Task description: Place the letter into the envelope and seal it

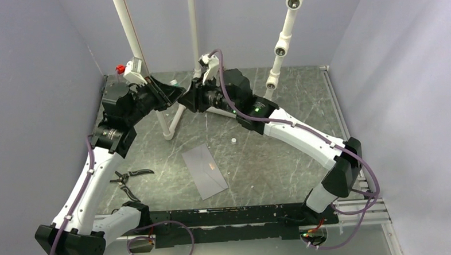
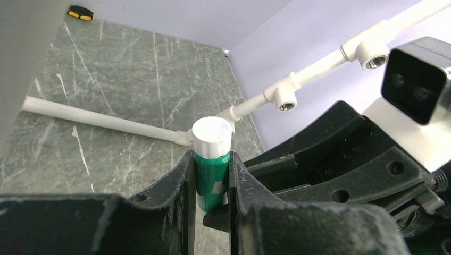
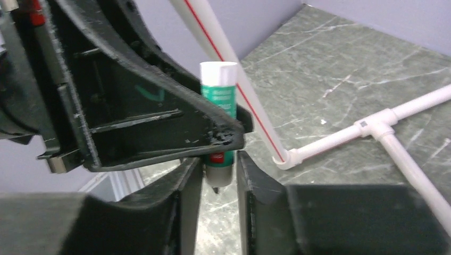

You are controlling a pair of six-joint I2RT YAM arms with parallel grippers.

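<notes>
The pale grey envelope [image 1: 205, 171] lies flat on the table in front of both arms. The letter is hidden, apart from what may be a thin tan sliver on the envelope's face. Both grippers meet high at the back. My left gripper [image 2: 211, 159] [image 1: 174, 90] is shut on the body of a green glue stick [image 2: 211, 170] with a white cap. My right gripper [image 3: 219, 164] [image 1: 188, 98] faces it. Its fingers flank the stick's [image 3: 218, 98] bare lower end, and narrow gaps show on each side.
A white pipe frame [image 1: 168, 115] stands at the back, its legs running under both grippers. A black hand tool [image 1: 128, 179] lies by the left arm. A small white bit [image 1: 233, 140] lies behind the envelope. Grey walls close in on three sides.
</notes>
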